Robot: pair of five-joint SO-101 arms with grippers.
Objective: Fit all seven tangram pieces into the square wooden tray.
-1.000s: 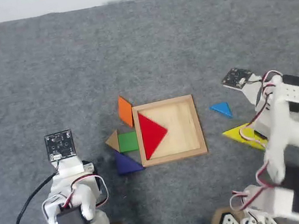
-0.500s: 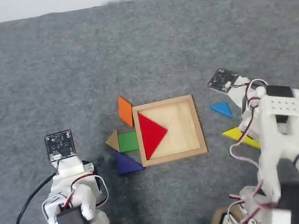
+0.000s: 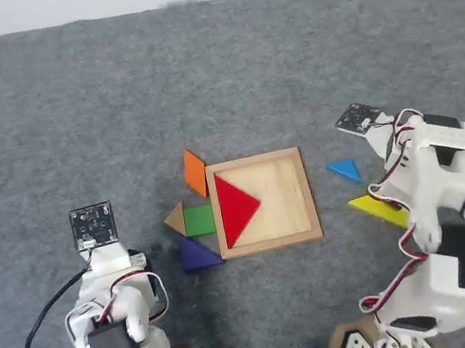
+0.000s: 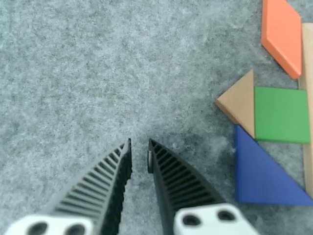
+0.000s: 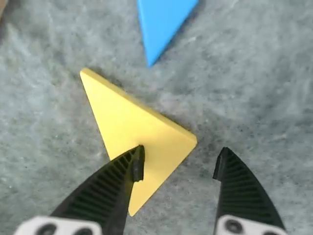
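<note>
Over the yellow triangle (image 5: 139, 127), your right gripper (image 5: 181, 164) hangs spread wide and holds nothing. One fingertip sits above the piece's face, just inside its edge. The other is out past the nearest corner, above the grey mat (image 5: 264, 73). Your left gripper (image 4: 139, 147) is pinched down to a slit, empty, over bare mat near the dark blue triangle (image 4: 261, 176).

The risk is in that inside fingertip. If you lower as you are, I'd expect it to land on top of the yellow piece rather than beside it, pressing it into the felt or tipping it. Closing from there would likely skid or spin the flat piece, perhaps toward the light blue triangle (image 5: 164, 19), which lies near but apart. Shift until both tips straddle two edges first.

Between the yellow piece and its place stands the near rim of the wooden tray (image 3: 310, 192), so you must lift clear of it, not slide. Inside, the red triangle (image 3: 236, 207) lies against the far wall, leaving bare wood on your side. The orange parallelogram (image 3: 195, 173), tan triangle (image 3: 175, 219) and green square (image 3: 198, 220) crowd the tray's far rim alongside the dark blue one. Open mat surrounds your right arm.
</note>
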